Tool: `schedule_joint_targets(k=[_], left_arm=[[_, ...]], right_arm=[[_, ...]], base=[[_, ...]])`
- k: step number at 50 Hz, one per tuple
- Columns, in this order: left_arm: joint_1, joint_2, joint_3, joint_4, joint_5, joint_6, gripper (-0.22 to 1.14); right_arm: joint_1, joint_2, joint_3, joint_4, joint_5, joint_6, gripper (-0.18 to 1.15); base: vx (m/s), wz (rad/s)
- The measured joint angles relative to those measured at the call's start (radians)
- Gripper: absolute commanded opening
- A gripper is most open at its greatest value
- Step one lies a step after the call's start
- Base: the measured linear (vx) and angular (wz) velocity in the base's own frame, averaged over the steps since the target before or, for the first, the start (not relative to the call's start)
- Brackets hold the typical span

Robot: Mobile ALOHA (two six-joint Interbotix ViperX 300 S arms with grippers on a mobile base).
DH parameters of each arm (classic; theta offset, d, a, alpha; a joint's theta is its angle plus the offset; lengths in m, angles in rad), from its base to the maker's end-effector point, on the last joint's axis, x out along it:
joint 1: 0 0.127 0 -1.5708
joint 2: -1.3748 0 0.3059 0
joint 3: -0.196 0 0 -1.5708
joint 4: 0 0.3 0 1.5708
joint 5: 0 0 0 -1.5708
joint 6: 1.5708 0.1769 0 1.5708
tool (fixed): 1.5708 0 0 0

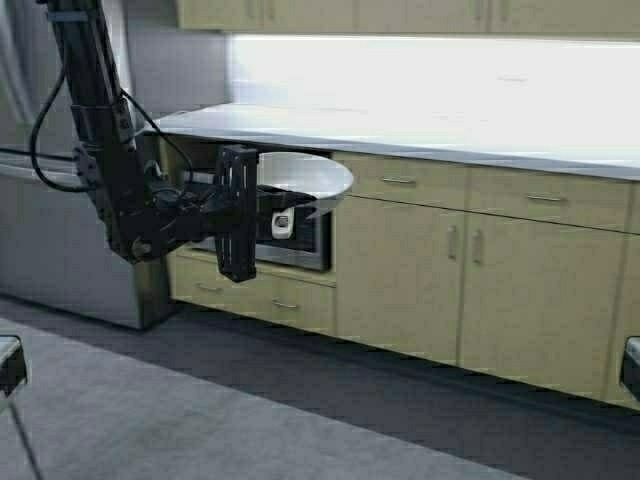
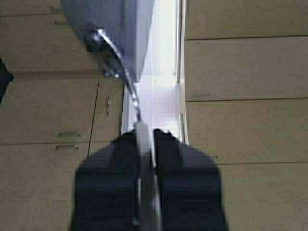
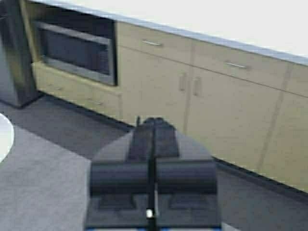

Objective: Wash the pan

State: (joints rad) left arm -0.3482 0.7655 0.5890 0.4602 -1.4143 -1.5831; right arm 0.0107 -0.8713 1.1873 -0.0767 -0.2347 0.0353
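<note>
Left gripper [image 1: 262, 222] was clamped on the pan's handle [image 2: 144, 144], holding the pan [image 1: 300, 178] raised in air before the counter [image 1: 450, 135], level with its edge. Right gripper [image 3: 153, 122] hung low, jaws closed, holding nothing.

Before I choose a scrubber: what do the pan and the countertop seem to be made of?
The pan, held by the left gripper, looks like white enamelled or ceramic-coated metal: smooth and glossy, with a shiny metal handle bracket. The countertop looks like pale smooth laminate or stone; glare leaves that open.
</note>
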Motion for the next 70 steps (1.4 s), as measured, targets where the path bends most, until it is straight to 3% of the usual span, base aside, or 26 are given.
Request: schedule_joint_targets(k=[70], left_arm=[[-0.002, -0.003, 0.075, -0.011, -0.061, 0.0, 0.02]], right_arm=[[0.0, 0.015, 0.005, -0.002, -0.005, 0.026, 0.07]], base=[[0.11, 0.49]])
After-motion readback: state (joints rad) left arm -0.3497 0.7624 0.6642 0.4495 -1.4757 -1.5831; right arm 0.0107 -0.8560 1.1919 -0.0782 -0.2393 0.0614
